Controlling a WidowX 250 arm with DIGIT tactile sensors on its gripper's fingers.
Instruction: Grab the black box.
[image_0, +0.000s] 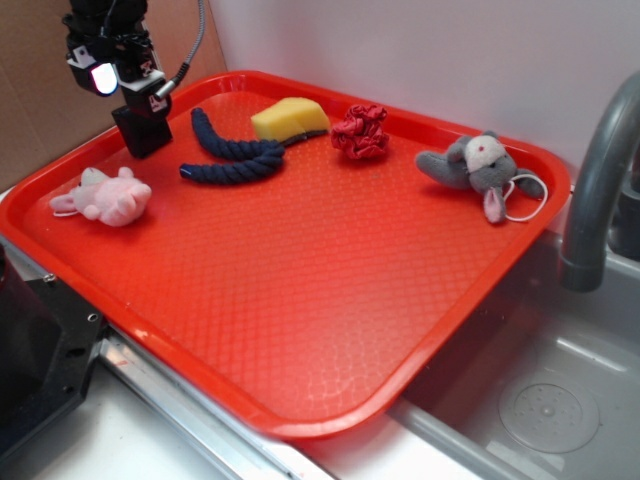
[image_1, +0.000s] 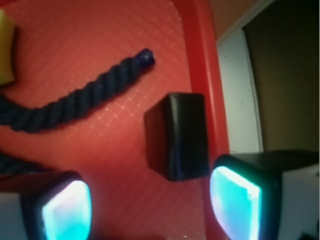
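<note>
While my gripper (image_1: 150, 205) hangs with jaws apart and nothing between them, the black box (image_1: 177, 135) sits on the red tray (image_1: 200, 60) at my twelve o'clock, close against the tray's rim at three o'clock, with the navy rope (image_1: 75, 102) at ten. It looks rigid, light and matte, so probably not slippery; I judge its two long flat sides the best hold.

Yellow sponge (image_1: 6, 47) cropped by wrist view's left edge
</note>
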